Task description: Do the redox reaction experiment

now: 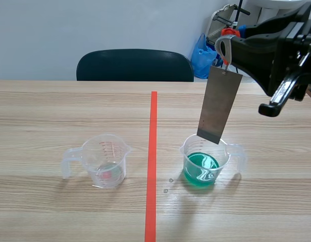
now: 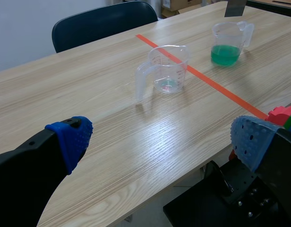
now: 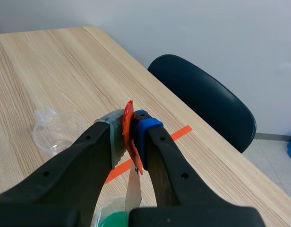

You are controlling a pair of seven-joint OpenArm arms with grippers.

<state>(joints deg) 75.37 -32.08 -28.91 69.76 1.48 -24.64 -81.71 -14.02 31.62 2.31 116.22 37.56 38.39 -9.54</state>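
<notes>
The right gripper [image 1: 230, 46] is up high on its side of the table [image 1: 54, 111], its two fingers clenched on an orange clip [image 1: 229, 32], and from that clip a flat grey metal plate [image 1: 219, 105] hangs down, tilted a little. The plate's lower edge sits just over the mouth of the cup with the green liquid [image 1: 185, 149], and it looks clear of the liquid [image 1: 201, 166] itself (from the left wrist view there seems to be a small gap above the rim). From the right wrist view the same grip shows close up: the clip [image 3: 128, 118] is pressed between the fingers, with the plate [image 3: 133, 189] dropping away beneath them. The green cup stands just to one side of the red tape line [image 1: 153, 161], handle turned away from it. On the other side of the line stands a clear measuring cup [image 1: 106, 161], with only a trace of liquid in the bottom. The left gripper [image 2: 162, 137] hangs near the table's near edge, well apart from both cups, its blue pads [image 2: 70, 139] spread wide and holding nothing. A dark chair [image 1: 135, 65] stands at the far side of the table, and a blue bag [image 1: 202, 55] lies behind it.
</notes>
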